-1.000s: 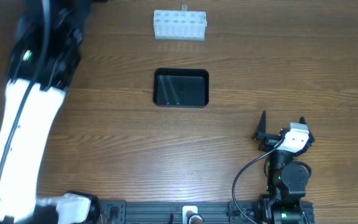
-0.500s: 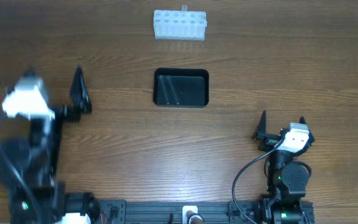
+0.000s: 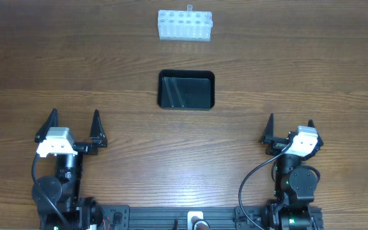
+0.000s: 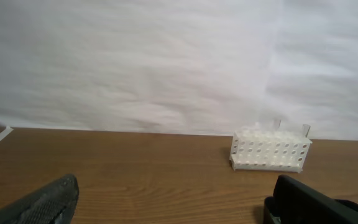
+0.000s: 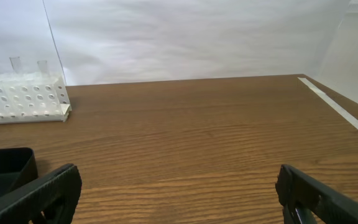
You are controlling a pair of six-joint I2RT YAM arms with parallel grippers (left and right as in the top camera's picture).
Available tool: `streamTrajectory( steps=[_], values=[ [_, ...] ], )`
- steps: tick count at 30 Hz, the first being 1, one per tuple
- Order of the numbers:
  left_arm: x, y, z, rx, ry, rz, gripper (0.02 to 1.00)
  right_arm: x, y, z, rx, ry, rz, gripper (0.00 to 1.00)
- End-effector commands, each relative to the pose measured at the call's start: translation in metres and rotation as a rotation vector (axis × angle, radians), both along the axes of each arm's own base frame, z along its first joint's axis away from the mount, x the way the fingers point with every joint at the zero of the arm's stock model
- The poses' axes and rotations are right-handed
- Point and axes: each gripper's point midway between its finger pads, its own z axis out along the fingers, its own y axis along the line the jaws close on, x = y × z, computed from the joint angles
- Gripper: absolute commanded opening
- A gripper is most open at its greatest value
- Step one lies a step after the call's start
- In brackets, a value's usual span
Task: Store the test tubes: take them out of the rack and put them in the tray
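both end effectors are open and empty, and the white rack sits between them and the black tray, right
The left end effector and right end effector are open and empty, yes. But the top view shows the black tray sitting between them and the white rack, not the rack in the middle.

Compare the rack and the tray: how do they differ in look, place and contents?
The rack is white and perforated; the tray is black and plain-walled. The rack stands taller, at the far side of the table; the tray sits low, near the middle. Two test tubes stand upright in the rack; clear tubes seem to lie flat in the tray. Both are rectangular.
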Motion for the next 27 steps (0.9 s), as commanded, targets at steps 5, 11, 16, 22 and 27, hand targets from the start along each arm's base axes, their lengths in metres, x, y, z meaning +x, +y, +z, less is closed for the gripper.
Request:
streamTrajectory(
  steps=[5,11,16,22,27],
  values=[
    [-0.001,-0.001,0.001,0.017,-0.014,-0.009,0.998,0.000,-0.001,-0.002,-0.003,0.003,-0.001,0.991],
    [-0.001,-0.001,0.001,0.017,-0.014,-0.009,0.998,0.000,-0.001,-0.002,-0.003,0.003,-0.001,0.991],
    [-0.001,-0.001,0.001,0.017,-0.014,-0.009,0.998,-0.002,-0.010,0.002,-0.014,-0.012,-0.058,0.991],
    [-0.001,-0.001,0.001,0.017,-0.014,-0.009,0.998,-0.002,-0.010,0.015,-0.012,-0.067,-0.058,0.991],
    [-0.001,-0.001,0.001,0.017,-0.014,-0.009,0.998,-0.001,-0.007,0.025,-0.011,-0.107,-0.036,0.991]
  ],
)
